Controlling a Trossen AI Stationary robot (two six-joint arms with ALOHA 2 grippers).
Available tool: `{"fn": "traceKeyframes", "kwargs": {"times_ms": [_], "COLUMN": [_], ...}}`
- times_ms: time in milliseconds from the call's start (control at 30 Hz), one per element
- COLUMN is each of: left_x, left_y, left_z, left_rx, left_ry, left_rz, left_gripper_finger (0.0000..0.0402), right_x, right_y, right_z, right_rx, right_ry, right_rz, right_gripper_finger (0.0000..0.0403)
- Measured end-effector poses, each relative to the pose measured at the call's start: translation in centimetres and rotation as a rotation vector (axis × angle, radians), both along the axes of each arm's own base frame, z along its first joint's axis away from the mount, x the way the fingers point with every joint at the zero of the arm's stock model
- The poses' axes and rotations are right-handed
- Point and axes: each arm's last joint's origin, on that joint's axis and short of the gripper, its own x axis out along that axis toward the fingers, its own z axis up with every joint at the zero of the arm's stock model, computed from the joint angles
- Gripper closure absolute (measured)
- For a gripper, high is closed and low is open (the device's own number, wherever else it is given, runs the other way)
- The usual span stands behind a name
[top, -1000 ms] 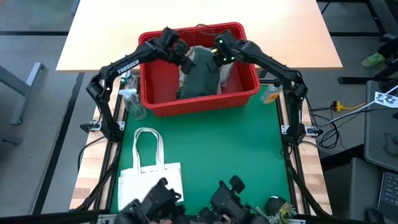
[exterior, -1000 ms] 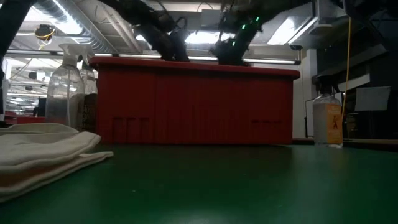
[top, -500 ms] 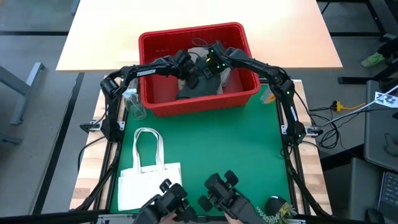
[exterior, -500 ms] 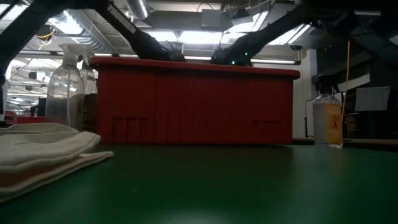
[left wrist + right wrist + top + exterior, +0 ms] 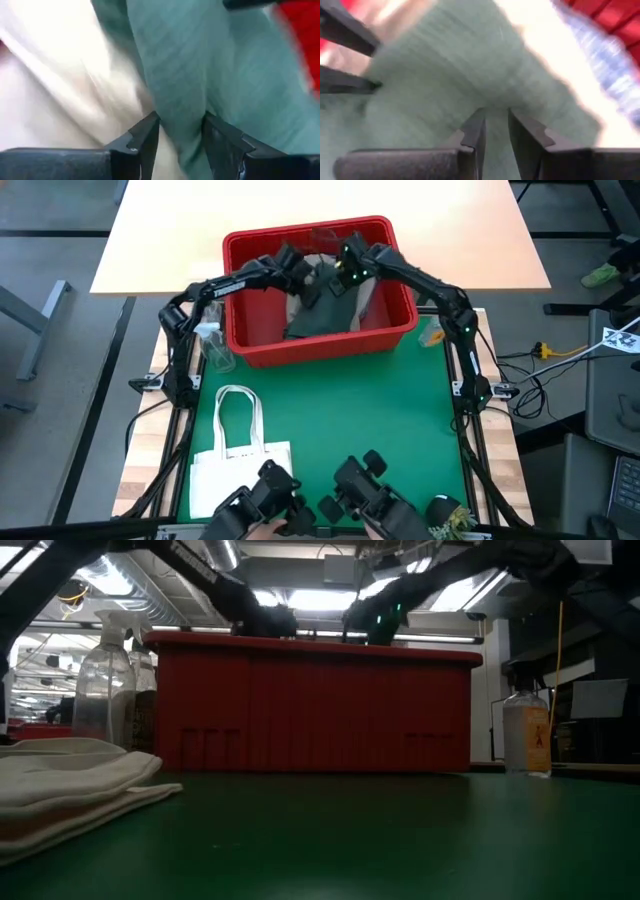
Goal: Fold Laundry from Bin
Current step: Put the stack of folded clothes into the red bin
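On the left side of the green bench (image 5: 330, 410) a clear spray bottle (image 5: 215, 345) stands just beside the red bin (image 5: 255, 345), and a flat white tote bag (image 5: 240, 470) lies nearer the front. The left tool (image 5: 305, 277) reaches into the bin, and its two fingers pinch a fold of the dark green cloth (image 5: 325, 310). That cloth lies in the middle of the bin, on top of a pale piece (image 5: 368, 295). The right tool (image 5: 340, 275) is close beside the left one, and it too pinches the green cloth, with a narrower gap. The step in hand looks like lifting this one piece out of the bin. To do it well, both tools should hold tight and go up together, so the cloth hangs between them and does not drag the pale piece along. They should lift it over the red wall and then bring it to the bare green part of the bench. To the right of the bin stands a small bottle (image 5: 437, 332). The high view shows both arms and the cloth in the bin, but not the grip. The two wrist views show the fingers closed on green cloth. The low view shows only the red wall, so the laundry is hidden there.
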Motion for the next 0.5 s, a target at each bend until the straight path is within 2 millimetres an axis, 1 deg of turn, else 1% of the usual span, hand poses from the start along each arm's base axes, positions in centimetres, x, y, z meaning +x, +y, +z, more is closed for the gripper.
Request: {"fn": "traceKeyframes", "kwargs": {"times_ms": [67,133,267,333,367,433,500], "left_x": [-0.1,-0.1,0.2,0.5,0.7,1.2,1.5], "left_y": [0.1,0.1,0.1,0.1,0.1,0.0,-0.1], "left_z": [1.9,3.4,5.9,6.6,6.8,6.7,6.4], "left_rx": [0.031,0.054,0.117,0.147,0.159,0.184,0.212], "left_ry": [-0.034,-0.060,-0.124,-0.157,-0.169,-0.175,-0.152], "left_rz": [0.003,0.000,-0.007,-0.014,-0.019,-0.027,-0.035], "left_gripper_finger": [0.0260,0.0260,0.0260,0.0260,0.0260,0.0260,0.0260], "right_x": [-0.4,-0.8,-1.8,-2.2,-2.3,-2.4,-2.4], "right_y": [0.3,0.7,1.6,2.0,2.1,2.2,2.1], "right_z": [2.3,4.1,7.0,7.8,7.8,7.6,6.8], "right_rx": [-0.027,-0.038,-0.041,-0.033,-0.030,-0.025,-0.014], "right_ry": [-0.030,-0.042,-0.048,-0.035,-0.020,0.009,0.037], "right_rz": [0.000,0.001,0.002,0.006,0.016,0.037,0.043], "right_gripper_finger": [0.0317,0.0317,0.0317,0.0317,0.0317,0.0317,0.0317]}}
